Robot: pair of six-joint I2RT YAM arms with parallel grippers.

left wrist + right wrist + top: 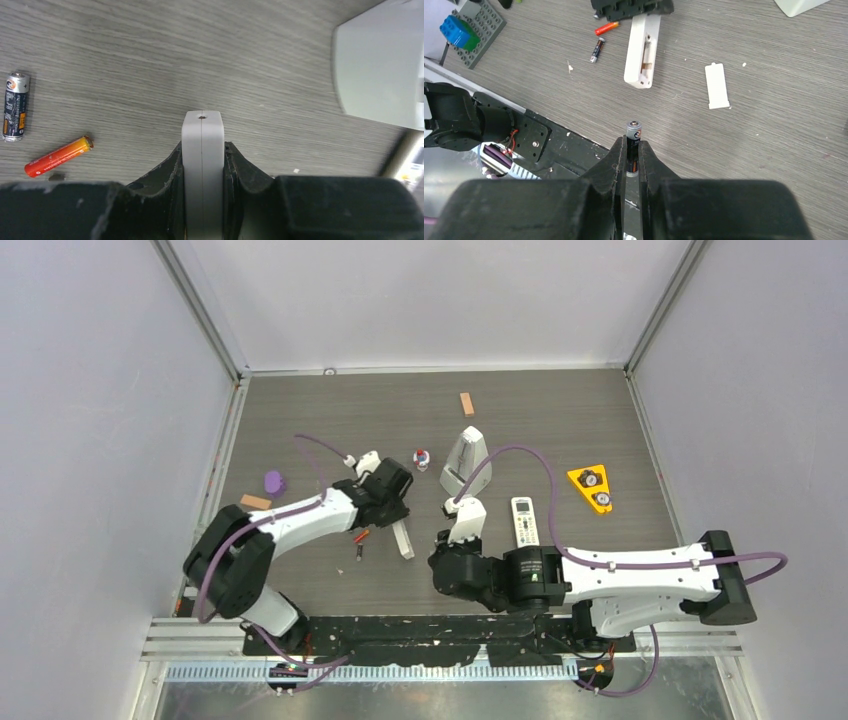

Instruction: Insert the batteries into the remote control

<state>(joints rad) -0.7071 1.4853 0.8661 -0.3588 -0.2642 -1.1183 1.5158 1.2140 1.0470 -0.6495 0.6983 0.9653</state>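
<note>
Grips slim white remote control (202, 150) edgewise in left gripper (202, 159), on table (560, 420), battery bay open. Pinches dark battery (634, 131) in right gripper (632, 152). Shows orange-red battery (59, 156), black battery (15, 106) loose beside remote; white cover (717, 85) apart.

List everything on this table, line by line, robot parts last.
remote control: one, white, end in left fingers, compartment open
cover: one, white, flat on table beside remote control
orange-red battery: one, on table near remote control
dark battery: one, lying next to it
held battery: one, dark, in right fingers
second remote: one, white, buttons, centre-right
metronome: one, grey, centre
yellow triangle: one, right
wooden blocks: two, tan, far centre and left
purple object: one, left
small figure: one, red-white-blue, beside metronome
brick plate: one, grey, blue and green bricks on it
left fingers: black, shut on remote control
right fingers: black, shut on held battery
</note>
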